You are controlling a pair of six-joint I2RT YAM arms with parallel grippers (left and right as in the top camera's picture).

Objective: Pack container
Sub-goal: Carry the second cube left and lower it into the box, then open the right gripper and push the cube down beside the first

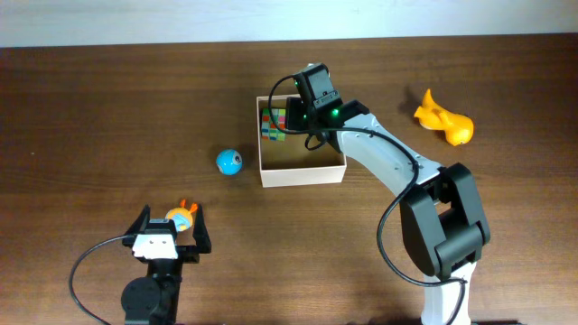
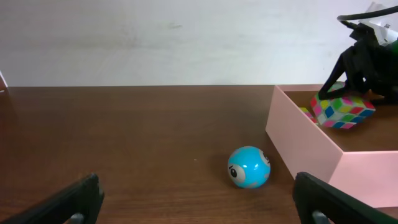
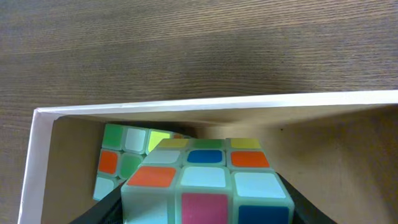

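A white-walled, tan-floored square container (image 1: pixel 302 175) sits mid-table. The right gripper (image 1: pixel 282 117) clasps a multicoloured puzzle cube (image 3: pixel 205 180) over its far-left corner, beside a second cube (image 3: pixel 124 155) lying inside. The left gripper (image 2: pixel 199 208) hangs wide open.

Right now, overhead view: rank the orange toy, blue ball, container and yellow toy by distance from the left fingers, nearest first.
1. orange toy: right at the left gripper, by its fingers.
2. blue ball: ahead, slightly right.
3. container: beyond the ball, mid-table.
4. yellow toy: far right side, clearly farthest.
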